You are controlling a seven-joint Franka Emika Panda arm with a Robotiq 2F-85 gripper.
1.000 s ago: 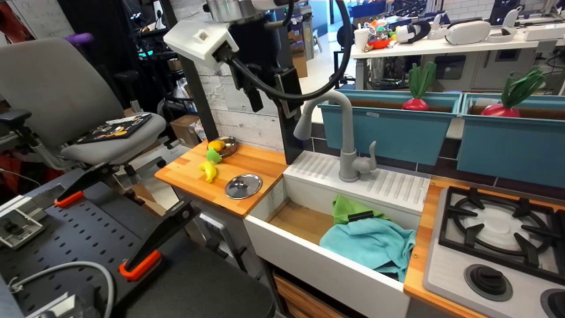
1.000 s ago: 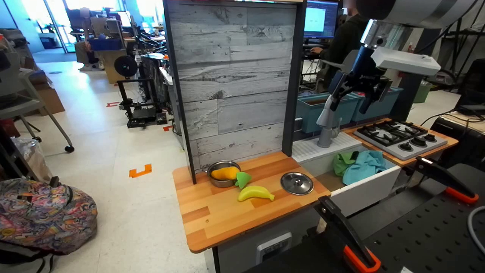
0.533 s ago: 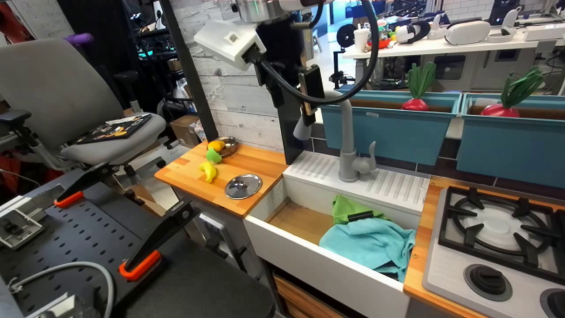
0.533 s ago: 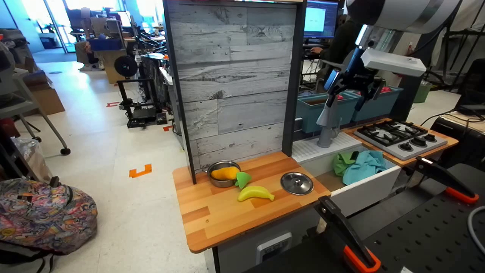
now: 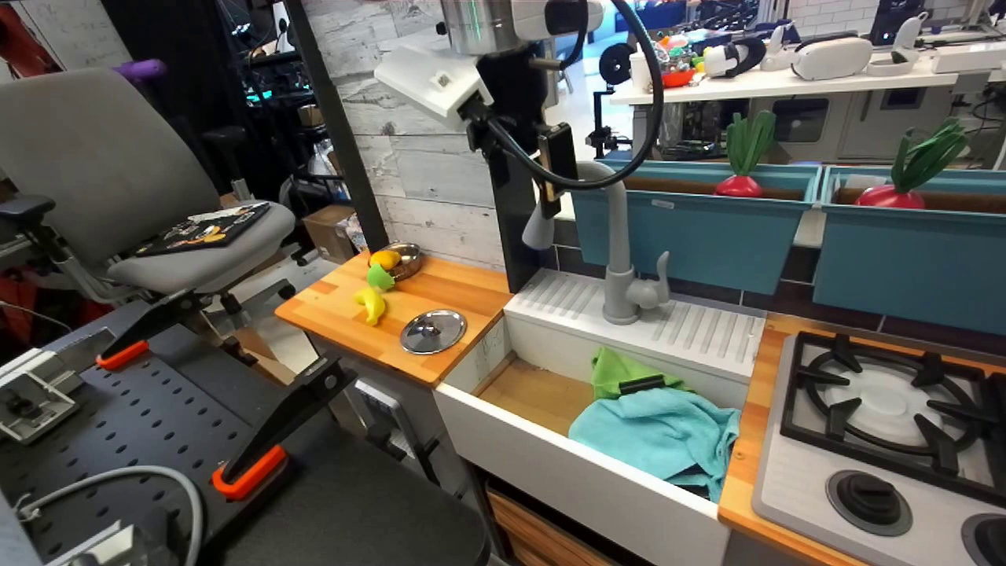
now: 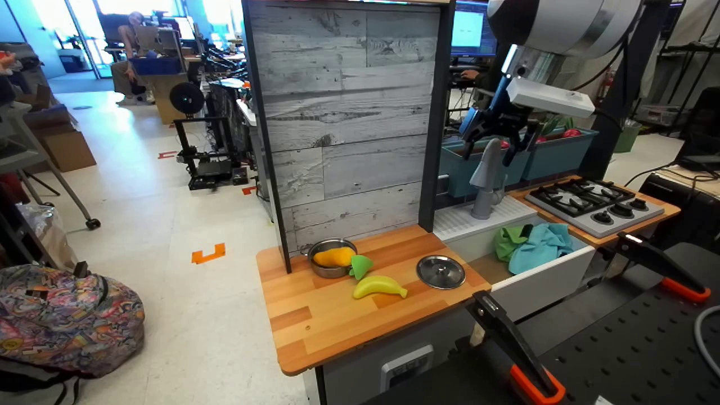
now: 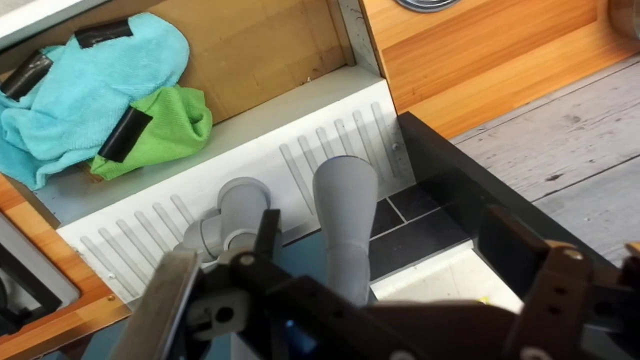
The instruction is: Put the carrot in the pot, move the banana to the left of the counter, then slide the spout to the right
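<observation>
In the wrist view's lower centre we see the spout (image 7: 346, 200), long axis up-down, mouth toward the top, between the gripper (image 7: 384, 225) fingers, parted wide

The arm (image 6: 568, 28) is white-and-black; wrist (image 5: 479, 27) silver; boxy housing (image 5: 428, 82) white; cable (image 5: 658, 94) black; claw (image 6: 488, 157) mostly black.

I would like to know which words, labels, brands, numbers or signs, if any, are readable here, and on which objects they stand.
None can be read in these pictures.
Pale label on a teal planter: too small.
Light marking on a black clamp: too small and blurred.
Computer screen in the background: too blurred.
Dark printed item on the grey chair: no letters readable.
</observation>
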